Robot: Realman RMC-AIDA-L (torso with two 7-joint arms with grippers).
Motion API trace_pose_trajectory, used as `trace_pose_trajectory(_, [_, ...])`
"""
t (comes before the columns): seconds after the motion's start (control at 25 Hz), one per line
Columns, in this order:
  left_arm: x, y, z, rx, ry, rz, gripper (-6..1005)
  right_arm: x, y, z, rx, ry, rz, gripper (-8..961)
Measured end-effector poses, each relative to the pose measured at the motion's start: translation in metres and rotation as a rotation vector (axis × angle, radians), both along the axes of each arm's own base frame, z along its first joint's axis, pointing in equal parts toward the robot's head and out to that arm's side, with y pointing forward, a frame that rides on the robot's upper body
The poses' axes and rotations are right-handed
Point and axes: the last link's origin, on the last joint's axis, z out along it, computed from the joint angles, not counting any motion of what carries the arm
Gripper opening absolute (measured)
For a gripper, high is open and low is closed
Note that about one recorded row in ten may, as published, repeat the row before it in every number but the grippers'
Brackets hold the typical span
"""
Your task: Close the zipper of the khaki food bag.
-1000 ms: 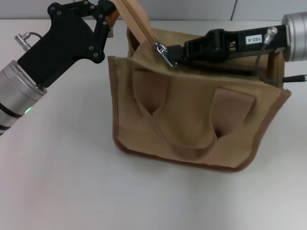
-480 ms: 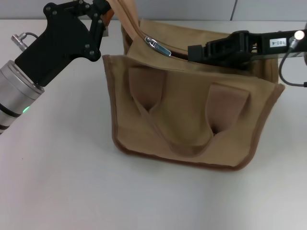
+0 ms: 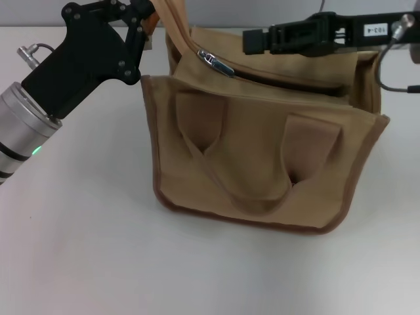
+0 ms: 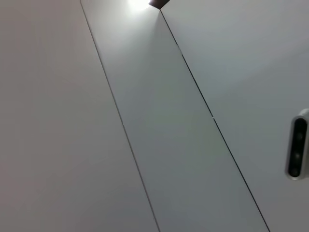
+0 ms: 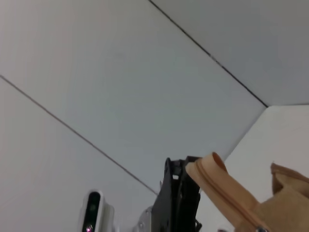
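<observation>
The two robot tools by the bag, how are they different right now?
The left tool is at the bag's far left corner, holding the end of the zipper tape pulled up. The right tool holds nothing; it hovers above the bag's top opening, apart from the silver slider. The left arm slants up from the near left, while the right arm reaches in level from the right. Both are black.

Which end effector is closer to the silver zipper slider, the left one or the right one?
The right end effector is closer, just beyond the zipper slider over the khaki food bag. The left end effector holds the zipper tape end, farther away.
</observation>
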Motion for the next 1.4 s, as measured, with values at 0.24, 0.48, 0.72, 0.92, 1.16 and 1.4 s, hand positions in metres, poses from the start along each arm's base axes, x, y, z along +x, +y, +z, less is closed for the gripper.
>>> trace_pose_trajectory(0.24, [0.001, -0.001, 0.000, -0.004, -0.007, -0.013, 0, -0.014, 0.007, -0.018, -0.014, -0.111, 0.051, 246])
trace_pose_trajectory(0.48, [0.002, -0.004, 0.000, -0.008, -0.010, -0.026, 0, -0.020, 0.012, -0.022, -0.001, -0.144, 0.068, 374])
trace_pose_trajectory(0.72, [0.002, -0.005, 0.001, -0.008, -0.013, -0.028, 0, -0.021, 0.013, -0.014, 0.000, -0.136, 0.069, 416])
trace_pose_trajectory(0.92, [0.000, -0.006, 0.001, -0.007, -0.015, -0.023, 1, -0.022, 0.014, -0.008, 0.000, -0.148, 0.078, 415])
trace_pose_trajectory(1.16, [0.001, -0.006, 0.001, -0.017, -0.021, -0.024, 1, -0.023, 0.021, -0.011, 0.019, -0.212, 0.087, 415])
trace_pose_trajectory(1.4, [0.002, -0.006, 0.001, -0.019, -0.022, -0.030, 1, -0.026, 0.023, -0.017, 0.030, -0.235, 0.096, 415])
